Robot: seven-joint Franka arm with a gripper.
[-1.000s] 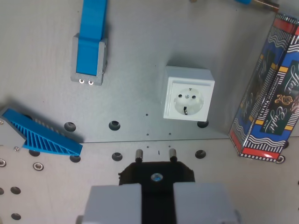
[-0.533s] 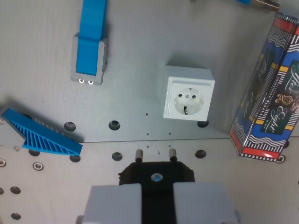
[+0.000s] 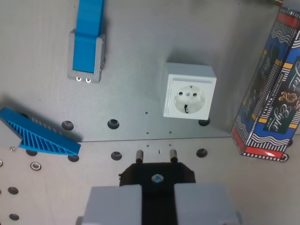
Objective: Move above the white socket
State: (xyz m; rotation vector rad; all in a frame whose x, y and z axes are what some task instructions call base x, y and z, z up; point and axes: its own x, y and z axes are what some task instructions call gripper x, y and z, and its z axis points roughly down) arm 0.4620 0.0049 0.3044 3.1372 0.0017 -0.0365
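Observation:
The white socket (image 3: 189,92) stands on the grey metal plate (image 3: 140,56), right of centre in the wrist view, its round face with two holes turned toward me. My gripper (image 3: 157,199) fills the bottom middle, its grey fingers (image 3: 115,205) shut on a black plug (image 3: 157,174) whose two metal pins point up the picture. The pins end a little below and to the left of the socket, with a gap of bare plate between.
A blue and grey block (image 3: 86,49) sits at the upper left. A blue ribbed wedge (image 3: 40,138) lies at the left edge. A tall patterned tin box (image 3: 272,93) stands at the right. The plate's front edge and several screw holes run across the middle.
The whole scene has shifted slightly, with things at the left sliding up and left and the box growing larger: the camera has moved a little. The plug stays gripped.

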